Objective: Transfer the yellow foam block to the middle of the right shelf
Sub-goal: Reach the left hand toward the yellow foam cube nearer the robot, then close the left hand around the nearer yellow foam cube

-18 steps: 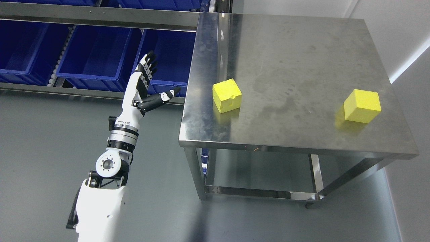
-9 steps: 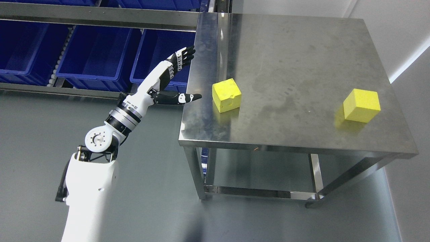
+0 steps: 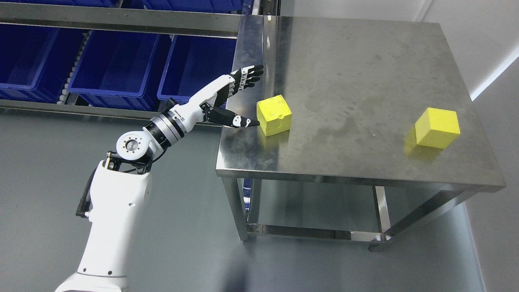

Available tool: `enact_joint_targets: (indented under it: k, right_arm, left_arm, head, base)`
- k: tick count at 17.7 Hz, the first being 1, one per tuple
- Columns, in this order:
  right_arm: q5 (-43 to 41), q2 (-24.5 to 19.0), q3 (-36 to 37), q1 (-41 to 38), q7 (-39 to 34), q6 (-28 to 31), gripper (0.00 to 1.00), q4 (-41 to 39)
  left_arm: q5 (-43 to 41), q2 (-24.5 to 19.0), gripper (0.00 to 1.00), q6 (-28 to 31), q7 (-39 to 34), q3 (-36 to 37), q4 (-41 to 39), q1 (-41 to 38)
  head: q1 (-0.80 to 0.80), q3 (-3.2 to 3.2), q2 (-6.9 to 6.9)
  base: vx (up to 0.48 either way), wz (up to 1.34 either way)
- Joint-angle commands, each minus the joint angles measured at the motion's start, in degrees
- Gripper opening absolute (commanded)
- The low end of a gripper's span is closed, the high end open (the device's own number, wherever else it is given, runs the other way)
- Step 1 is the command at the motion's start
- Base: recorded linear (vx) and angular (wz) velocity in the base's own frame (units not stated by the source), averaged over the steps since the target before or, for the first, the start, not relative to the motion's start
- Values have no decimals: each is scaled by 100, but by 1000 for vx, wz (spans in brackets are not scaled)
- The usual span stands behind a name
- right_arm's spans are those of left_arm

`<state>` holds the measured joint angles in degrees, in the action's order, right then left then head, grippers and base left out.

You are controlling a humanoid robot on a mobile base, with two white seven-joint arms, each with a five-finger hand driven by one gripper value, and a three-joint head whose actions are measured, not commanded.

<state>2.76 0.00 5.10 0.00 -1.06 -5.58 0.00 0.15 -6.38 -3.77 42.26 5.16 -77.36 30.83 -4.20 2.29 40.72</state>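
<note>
Currently the left hand (image 3: 233,97) is spread, holding nothing; its thumb tip lies just beside the nearer yellow foam block (image 3: 274,114), a second block (image 3: 437,127) well beyond.

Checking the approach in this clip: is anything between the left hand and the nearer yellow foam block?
Nothing visible. The left hand is open beside the near yellow foam block, thumb tip close to its left face, with only bare steel table between. The second yellow block sits far right.
</note>
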Motion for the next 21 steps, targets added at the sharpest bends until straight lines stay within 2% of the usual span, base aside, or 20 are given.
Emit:
enact_joint_targets:
  k: [1, 5, 11, 16, 19, 21]
  right_arm:
    - [-276, 100, 0, 18, 0, 5, 100, -100]
    - [-276, 100, 0, 18, 0, 5, 100, -100]
    - [-276, 100, 0, 9, 0, 5, 100, -100]
    - [-276, 100, 0, 18, 0, 5, 100, -100]
    - [-276, 100, 0, 9, 0, 5, 100, -100]
    - [-276, 100, 0, 9, 0, 5, 100, -100]
  left_arm:
    - [29, 207, 100, 8, 80, 617, 1300, 458]
    - [29, 382, 100, 0, 230, 968, 2083, 827]
    - [-76, 523, 96, 0, 239, 1260, 2593, 1004]
    - [-59, 497, 75, -53, 221, 1067, 2638, 969]
    - [-42, 538, 59, -62, 212, 655, 2647, 951]
    - [11, 538, 54, -71, 229, 164, 2621, 951]
  head:
    - [0, 0, 0]
    - [0, 0, 0]
    - [0, 0, 0]
    - [0, 0, 0]
    - [0, 0, 0]
    - [0, 0, 0]
  base:
    - [0, 0]
    - [0, 0]
    - [0, 0]
    - [0, 3]
    - [-3, 39]
    - [0, 0]
